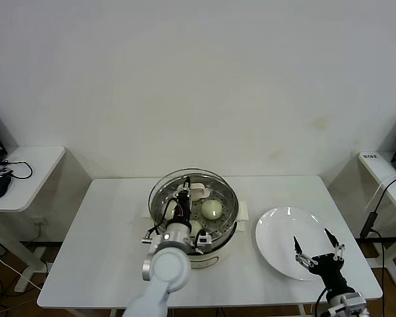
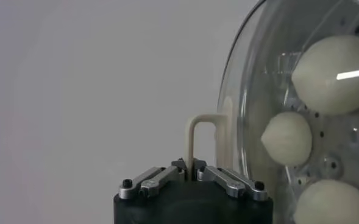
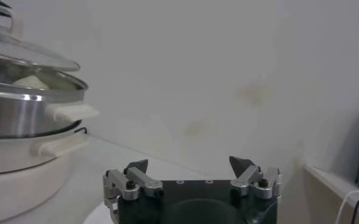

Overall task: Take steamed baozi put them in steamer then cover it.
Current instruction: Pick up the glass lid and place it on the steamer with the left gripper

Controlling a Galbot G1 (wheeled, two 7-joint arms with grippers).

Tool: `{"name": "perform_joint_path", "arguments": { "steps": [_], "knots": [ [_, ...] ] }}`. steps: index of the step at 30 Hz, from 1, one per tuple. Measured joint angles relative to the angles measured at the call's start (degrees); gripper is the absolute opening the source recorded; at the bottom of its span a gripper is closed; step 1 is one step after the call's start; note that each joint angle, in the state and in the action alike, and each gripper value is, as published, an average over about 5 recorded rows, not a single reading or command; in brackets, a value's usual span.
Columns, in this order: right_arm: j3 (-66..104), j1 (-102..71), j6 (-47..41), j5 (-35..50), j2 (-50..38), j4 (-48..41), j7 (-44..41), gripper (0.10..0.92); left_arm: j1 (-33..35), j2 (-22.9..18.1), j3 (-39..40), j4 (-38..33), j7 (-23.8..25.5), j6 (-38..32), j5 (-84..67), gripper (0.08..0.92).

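Note:
The steamer (image 1: 214,254) stands at the table's middle, shiny pot on a white base. Cream-white baozi (image 1: 212,209) lie on its perforated tray. My left gripper (image 1: 185,192) is shut on the cream bar handle (image 2: 199,131) of the clear glass cover (image 1: 221,188), which sits over the pot. Three baozi (image 2: 331,73) show through the glass (image 2: 252,91) in the left wrist view. In the right wrist view the cover (image 3: 27,52) appears slightly above the steamer's rim (image 3: 21,97), tilted. My right gripper (image 1: 317,249) is open and empty over the plate's near edge.
A flat white plate (image 1: 277,231) lies to the right of the steamer, with nothing on it. Small side tables stand at the far left (image 1: 26,165) and far right (image 1: 383,168). A wall is close behind the table.

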Motion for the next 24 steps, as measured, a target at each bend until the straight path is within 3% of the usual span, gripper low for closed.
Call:
{"name": "perform_joint_path", "arguments": {
  "steps": [24],
  "knots": [
    [-0.1, -0.3, 0.5, 0.0, 0.0, -0.2, 0.1, 0.823, 1.3, -2.4, -0.3, 2.1, -0.8, -0.7, 2.2, 0.137]
  ]
}}
